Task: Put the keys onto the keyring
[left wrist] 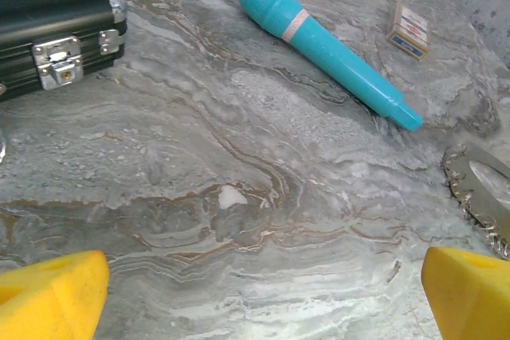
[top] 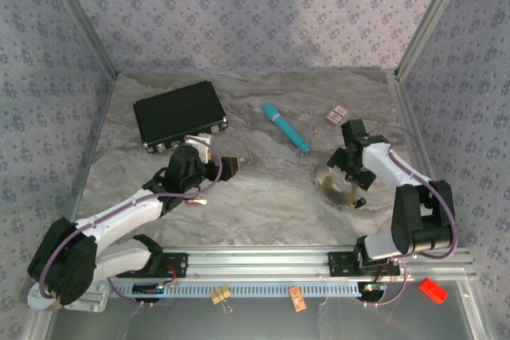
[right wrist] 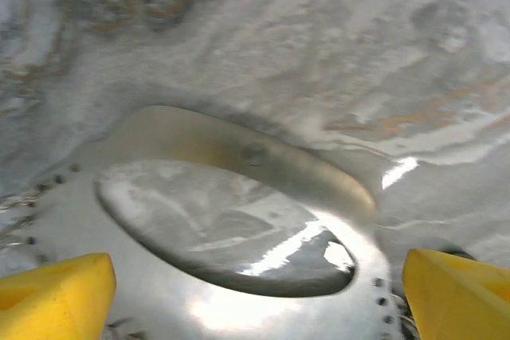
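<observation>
Keyring [top: 333, 183] lay flat on the marbled table [top: 271, 205], right of centre and directly under the right gripper [top: 351, 171]. In the right wrist view that gripper [right wrist: 255, 296] hung close above the loop [right wrist: 223, 137], jaws spread wide and holding nothing, one yellow finger [right wrist: 52, 292] off each side of the rim.

The step in hand looked like the first grasp of the ring. To do it well, I judged, the jaws should come down over one stretch of the band, not across the whole loop, and pinch near an edge so the metal lifts without sliding on the smooth stone; a floppy loop would likely sag once raised.

The ring looked broad, silvery and glossy, with a large oval opening, small dark dots along its band, and a toothed rim that showed in the left wrist view [left wrist: 470, 185].

Farther off, the left gripper [left wrist: 255, 296] was likewise wide open and empty over bare table, near a teal stick [top: 285, 127] and a black case [top: 179, 115].
</observation>
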Robot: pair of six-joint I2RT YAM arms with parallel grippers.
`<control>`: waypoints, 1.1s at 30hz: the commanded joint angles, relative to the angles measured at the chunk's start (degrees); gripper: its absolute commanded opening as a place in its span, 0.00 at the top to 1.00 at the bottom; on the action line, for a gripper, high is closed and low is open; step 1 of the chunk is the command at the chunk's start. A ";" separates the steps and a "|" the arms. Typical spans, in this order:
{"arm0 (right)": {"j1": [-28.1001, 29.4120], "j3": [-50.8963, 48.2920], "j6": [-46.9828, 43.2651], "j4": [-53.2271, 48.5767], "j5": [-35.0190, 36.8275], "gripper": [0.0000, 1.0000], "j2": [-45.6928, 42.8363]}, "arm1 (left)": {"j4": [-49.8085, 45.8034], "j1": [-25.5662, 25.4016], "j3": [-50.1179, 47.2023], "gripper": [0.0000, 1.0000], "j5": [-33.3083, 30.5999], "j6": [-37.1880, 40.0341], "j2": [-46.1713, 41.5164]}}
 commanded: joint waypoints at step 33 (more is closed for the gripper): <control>1.72 -4.63 2.50 1.60 -3.36 0.02 0.08 | -2.51 -1.47 -0.65 0.00 -5.34 1.92 -5.91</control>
